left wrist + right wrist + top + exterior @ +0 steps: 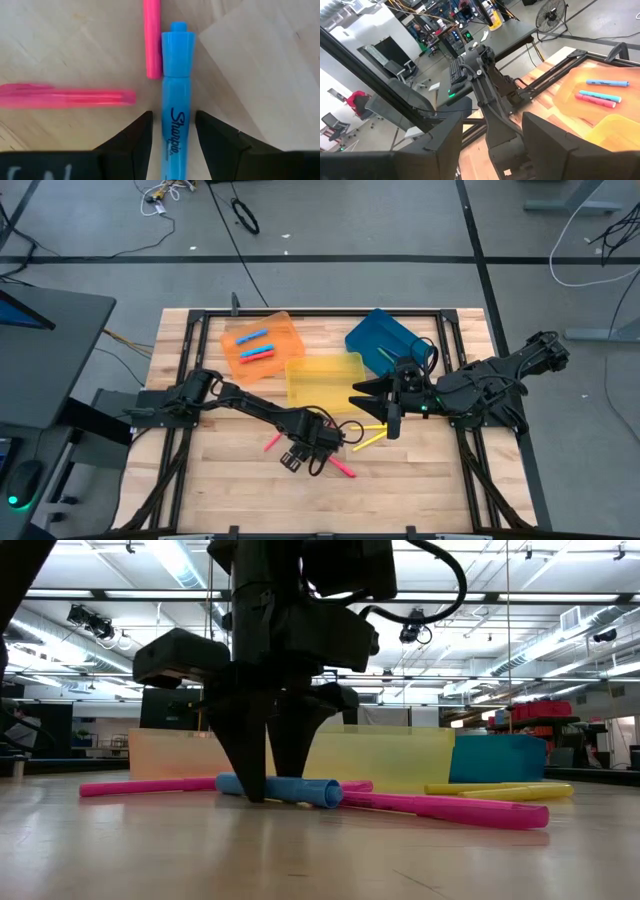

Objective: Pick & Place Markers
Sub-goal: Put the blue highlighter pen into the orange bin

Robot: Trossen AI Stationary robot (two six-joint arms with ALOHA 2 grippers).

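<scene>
Left gripper (172,135) down at table, fingers apart, straddling blue Sharpie highlighter (176,85) without visibly pinching; pink markers (152,37) just beyond fingertips.

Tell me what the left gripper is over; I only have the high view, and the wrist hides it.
Observer: A blue Sharpie marker lies between the left gripper's open fingers, not yet clamped.
Operator: Are the fingertips down at the table?
Observer: In the low view the fingertips reach the tabletop on either side of the marker.
Operator: Is anything crowding it?
Observer: A pink marker lies alongside its cap end, touching or nearly so.
</scene>
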